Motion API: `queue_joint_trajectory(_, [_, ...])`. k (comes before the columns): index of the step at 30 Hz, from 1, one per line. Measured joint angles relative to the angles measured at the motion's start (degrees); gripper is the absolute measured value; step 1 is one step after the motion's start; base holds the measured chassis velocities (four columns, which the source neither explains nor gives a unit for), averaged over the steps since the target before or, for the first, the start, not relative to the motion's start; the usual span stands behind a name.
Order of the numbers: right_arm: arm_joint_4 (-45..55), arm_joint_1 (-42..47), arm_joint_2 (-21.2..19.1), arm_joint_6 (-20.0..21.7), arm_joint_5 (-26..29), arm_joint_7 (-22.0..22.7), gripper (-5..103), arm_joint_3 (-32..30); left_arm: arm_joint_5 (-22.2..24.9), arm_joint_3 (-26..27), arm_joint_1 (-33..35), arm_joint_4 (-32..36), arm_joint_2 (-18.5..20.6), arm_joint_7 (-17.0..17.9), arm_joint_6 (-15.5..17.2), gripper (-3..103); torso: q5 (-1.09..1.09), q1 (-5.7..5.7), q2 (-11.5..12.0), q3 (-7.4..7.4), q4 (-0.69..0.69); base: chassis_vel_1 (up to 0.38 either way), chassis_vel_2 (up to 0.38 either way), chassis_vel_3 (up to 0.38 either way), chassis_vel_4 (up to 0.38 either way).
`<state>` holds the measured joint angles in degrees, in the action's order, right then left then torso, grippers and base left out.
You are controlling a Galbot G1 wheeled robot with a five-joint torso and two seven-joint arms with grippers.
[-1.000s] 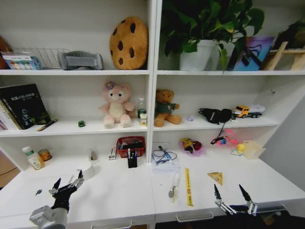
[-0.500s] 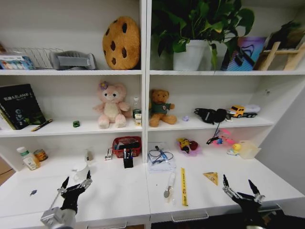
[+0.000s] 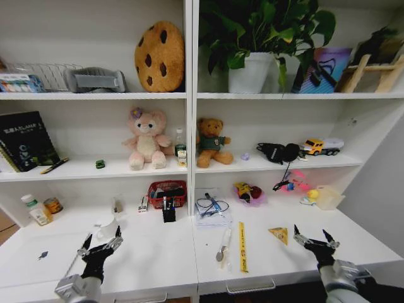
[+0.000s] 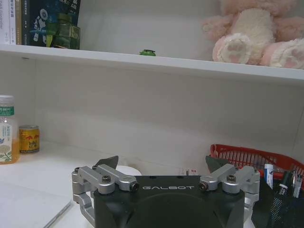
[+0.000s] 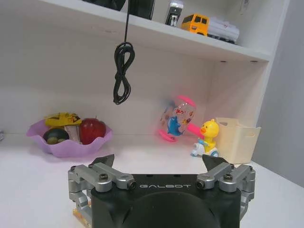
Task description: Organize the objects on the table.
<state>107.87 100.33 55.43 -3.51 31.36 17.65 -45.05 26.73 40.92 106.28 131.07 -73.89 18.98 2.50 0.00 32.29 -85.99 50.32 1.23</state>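
Note:
On the white table (image 3: 158,262) lie a yellow ruler (image 3: 241,246), a yellow triangle (image 3: 279,235) and a spoon. A black pen holder (image 3: 168,212) stands before a red basket (image 3: 166,192). At the far left are a green-labelled bottle (image 3: 33,210) and a small jar (image 3: 53,205). A tiny green toy car (image 3: 100,164) sits on the shelf above. My left gripper (image 3: 102,237) hovers open over the table's left half, facing the back wall. My right gripper (image 3: 310,235) is open just right of the triangle, holding nothing.
A purple bowl (image 5: 69,142) of toy fruit, a duck toy (image 5: 207,137) and a cream cup (image 5: 236,140) line the back wall on the right. A black cable (image 5: 122,71) hangs from the shelf. Plush toys (image 3: 146,140) and a plant pot (image 3: 250,72) sit on the shelves.
The camera has swung, shifting the whole scene left. My right gripper has risen in view and come closer to the yellow triangle. The left gripper has barely moved.

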Motion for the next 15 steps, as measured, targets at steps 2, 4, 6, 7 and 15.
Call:
queue_joint_trajectory(2, [-1.03, -1.02, -0.31, 0.01, -0.28, -0.2, 100, 1.18, 0.01, -0.02, 0.02, 0.0, -0.01, 0.02, 0.02, 100, 0.0, 0.0, 0.0, 0.0, 0.0, 0.0, 0.0, 0.0, 0.0])
queue_joint_trajectory(4, [-1.78, -2.04, -0.53, 0.2, -0.49, -0.29, 100, 2.27, 0.04, 0.05, 0.01, 0.0, -0.01, 0.03, 0.05, 100, 0.0, 0.0, 0.0, 0.0, -0.01, 0.0, 0.0, 0.0, 0.0])
queue_joint_trajectory(6, [-3.28, -4.19, -0.83, 0.74, -0.77, -0.32, 100, 4.49, 0.37, 0.71, -0.15, -0.02, 0.06, 0.11, 0.12, 100, -0.01, 0.0, 0.0, 0.0, -0.01, 0.0, 0.0, 0.0, 0.0])
queue_joint_trajectory(7, [-3.28, -4.19, -0.83, 0.74, -0.77, -0.32, 100, 4.49, 0.37, 0.71, -0.15, -0.02, 0.06, 0.11, 0.12, 100, -0.01, 0.0, 0.0, 0.0, -0.01, 0.0, 0.0, 0.0, 0.0])
queue_joint_trajectory(15, [-8.5, -9.36, -1.13, 1.29, -1.63, -0.21, 100, 9.1, 0.94, 1.6, 0.22, 0.12, 0.46, 0.18, 0.2, 100, -0.01, 0.01, 0.0, 0.0, -0.01, 0.0, 0.0, 0.0, 0.0])
